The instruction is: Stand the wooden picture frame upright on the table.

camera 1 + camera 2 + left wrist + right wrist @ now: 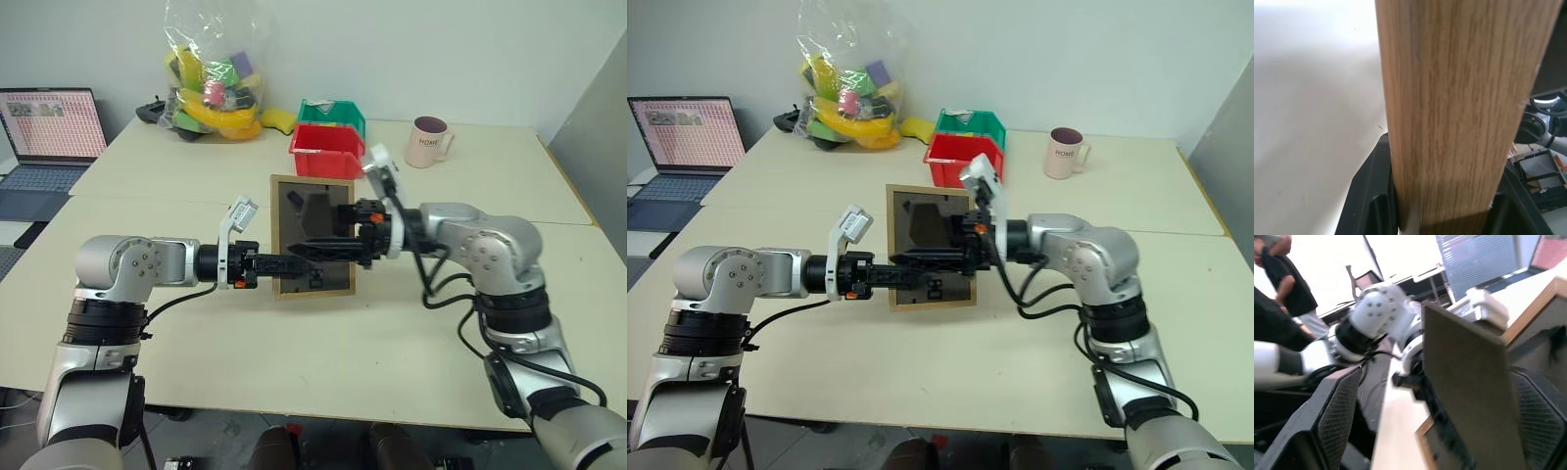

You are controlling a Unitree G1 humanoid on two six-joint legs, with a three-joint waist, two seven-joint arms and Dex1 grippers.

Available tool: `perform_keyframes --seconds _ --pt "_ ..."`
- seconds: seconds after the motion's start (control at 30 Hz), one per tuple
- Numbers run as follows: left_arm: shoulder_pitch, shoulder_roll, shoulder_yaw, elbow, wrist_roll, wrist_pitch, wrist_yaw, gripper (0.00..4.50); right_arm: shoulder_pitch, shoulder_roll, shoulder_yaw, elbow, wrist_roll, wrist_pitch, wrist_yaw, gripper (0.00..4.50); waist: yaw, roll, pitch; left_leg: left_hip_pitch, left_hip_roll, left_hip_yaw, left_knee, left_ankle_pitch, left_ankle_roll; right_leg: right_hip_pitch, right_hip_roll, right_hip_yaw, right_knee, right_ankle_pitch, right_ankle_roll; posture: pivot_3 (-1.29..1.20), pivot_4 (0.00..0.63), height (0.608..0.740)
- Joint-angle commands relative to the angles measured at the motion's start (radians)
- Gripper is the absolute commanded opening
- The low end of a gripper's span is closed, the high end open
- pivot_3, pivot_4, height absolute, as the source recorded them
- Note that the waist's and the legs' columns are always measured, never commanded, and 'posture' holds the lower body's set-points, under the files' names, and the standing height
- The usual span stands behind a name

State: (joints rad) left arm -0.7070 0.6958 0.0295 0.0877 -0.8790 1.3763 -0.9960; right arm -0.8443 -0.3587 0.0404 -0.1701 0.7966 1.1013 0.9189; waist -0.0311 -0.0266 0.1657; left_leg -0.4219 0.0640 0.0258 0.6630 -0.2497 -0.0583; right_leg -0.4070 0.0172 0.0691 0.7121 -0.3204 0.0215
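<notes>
The wooden picture frame (294, 220) is held above the table (343, 372) at its middle, dark back panel toward me and tilted well back. My left gripper (279, 264) reaches in from the left and is shut on the frame's light-wood edge (1459, 107), with a black finger (1369, 196) on either side. My right gripper (299, 250) comes in level from the right across the back panel. It is open, and its two fingers (1334, 416) stand wide apart around the swung-out hinged stand (1469, 382). The picture side is hidden.
Behind the frame stand a red bin (325, 152) and a green bin (338, 115). A pink mug (428, 140) is at the back right, a plastic bag of toys (216, 78) at the back left, a laptop (49, 137) at far left. A person (1278, 269) stands off to my left.
</notes>
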Motion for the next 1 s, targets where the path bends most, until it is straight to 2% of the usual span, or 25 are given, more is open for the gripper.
perform_keyframes --seconds 0.03,0.1,0.13,0.2,0.23,0.33,0.4,0.43,0.53,0.63,0.83,0.87,0.9,1.0 --pt "0.014 -0.001 0.045 -0.038 -0.053 0.046 -0.002 1.28 0.056 -0.128 -0.076 -0.095 0.066 0.029 0.047 4.47 0.0 0.0 0.0 0.0 0.0 0.0 0.0 0.0 0.0 0.0 0.0 0.0 0.0 0.0 0.0 0.0 0.15 0.74" --pt "0.024 -0.015 0.068 -0.035 -0.077 0.095 0.021 1.28 0.14 -0.25 -0.024 -0.143 -0.062 -0.108 0.081 4.47 -0.001 0.0 0.0 0.0 0.0 0.0 0.0 0.0 0.0 0.0 0.0 0.0 0.0 0.0 0.0 0.0 0.15 0.74" --pt "0.027 -0.024 0.084 -0.033 -0.09 0.122 0.032 1.28 0.19 -0.302 0.007 -0.159 -0.162 -0.236 0.095 4.47 0.001 0.0 0.0 0.0 0.0 0.0 0.0 0.0 0.0 0.0 0.0 0.0 -0.001 0.0 0.0 0.0 0.15 0.74" --pt "0.031 -0.045 0.125 -0.024 -0.118 0.183 0.056 1.28 0.277 -0.35 0.04 -0.134 -0.393 -0.607 0.069 4.47 -0.001 -0.004 0.002 -0.001 -0.001 0.0 0.0 0.0 0.001 0.001 0.0 0.0 -0.002 -0.001 0.002 0.0 0.15 0.74" --pt "0.032 -0.054 0.148 -0.006 -0.151 0.211 0.076 1.28 0.32 -0.37 0.048 -0.082 -0.544 -0.885 0.017 4.47 -0.002 -0.004 0.003 -0.001 -0.001 0.0 0.0 0.0 0.001 0.0 0.0 0.0 -0.001 -0.001 0.002 0.0 0.15 0.74" --pt "0.038 -0.066 0.173 0.042 -0.268 0.238 0.137 1.28 0.374 -0.412 0.064 0.089 -0.887 -1.564 -0.155 4.47 -0.01 -0.006 0.005 -0.001 -0.001 0.0 0.001 0.0 0.001 0.0 0.001 0.0 0.0 -0.001 0.002 0.0 0.15 0.74" --pt "0.045 -0.06 0.16 0.062 -0.372 0.238 0.187 1.28 0.348 -0.406 0.077 0.235 -1.078 -1.903 -0.314 4.47 -0.015 -0.007 0.006 -0.001 -0.001 0.001 0.001 0.0 0.0 0.0 0.0 0.0 0.0 -0.001 0.002 0.0 0.15 0.74" --pt "0.05 -0.055 0.151 0.063 -0.414 0.238 0.208 1.28 0.327 -0.393 0.083 0.298 -1.137 -2.007 -0.373 4.47 -0.019 -0.007 0.006 0.0 -0.001 0.001 0.001 0.0 0.0 0.0 0.0 0.001 0.001 -0.001 0.002 0.0 0.15 0.74" --pt "0.068 -0.033 0.11 0.06 -0.54 0.238 0.275 1.28 0.245 -0.346 0.095 0.45 -1.35 -2.19 -0.575 4.47 -0.027 -0.008 0.006 0.003 0.0 0.002 0.001 0.003 -0.004 0.001 -0.001 0.003 0.003 -0.001 0.002 0.0 0.15 0.74" --pt "0.075 -0.028 0.078 0.074 -0.658 0.238 0.352 1.28 0.146 -0.282 0.119 0.535 -1.52 -2.263 -0.751 4.47 -0.028 -0.007 0.006 0.005 0.001 0.002 0.001 0.004 -0.006 0.001 -0.002 0.003 0.004 -0.001 0.002 0.0 0.15 0.74" --pt "0.104 -0.023 0.052 0.062 -0.807 0.229 0.486 1.28 0.055 -0.256 0.171 0.602 -1.656 -2.307 -0.915 4.47 -0.022 -0.008 0.006 0.005 0.0 0.001 0.001 0.004 -0.007 0.002 -0.004 0.003 0.005 -0.001 0.002 0.0 0.15 0.74" --pt "0.109 -0.019 0.049 0.063 -0.828 0.22 0.507 1.28 0.05 -0.263 0.181 0.607 -1.666 -2.315 -0.927 4.12 -0.021 -0.008 0.006 0.005 0.0 0.001 0.001 0.004 -0.007 0.002 -0.005 0.003 0.004 -0.001 0.002 0.0 0.15 0.74" --pt "0.114 -0.014 0.046 0.065 -0.848 0.211 0.524 1.28 0.047 -0.269 0.189 0.613 -1.672 -2.321 -0.938 4.01 -0.019 -0.008 0.006 0.005 0.0 0.001 0.001 0.004 -0.007 0.002 -0.005 0.003 0.004 -0.001 0.002 0.0 0.15 0.74" --pt "0.129 0.001 0.031 0.06 -0.903 0.189 0.568 1.28 0.041 -0.279 0.197 0.61 -1.691 -2.33 -0.982 3.26 -0.018 -0.008 0.006 0.005 -0.001 0.001 0.001 0.005 -0.007 0.002 -0.005 0.003 0.004 -0.001 0.002 0.0 0.15 0.74"
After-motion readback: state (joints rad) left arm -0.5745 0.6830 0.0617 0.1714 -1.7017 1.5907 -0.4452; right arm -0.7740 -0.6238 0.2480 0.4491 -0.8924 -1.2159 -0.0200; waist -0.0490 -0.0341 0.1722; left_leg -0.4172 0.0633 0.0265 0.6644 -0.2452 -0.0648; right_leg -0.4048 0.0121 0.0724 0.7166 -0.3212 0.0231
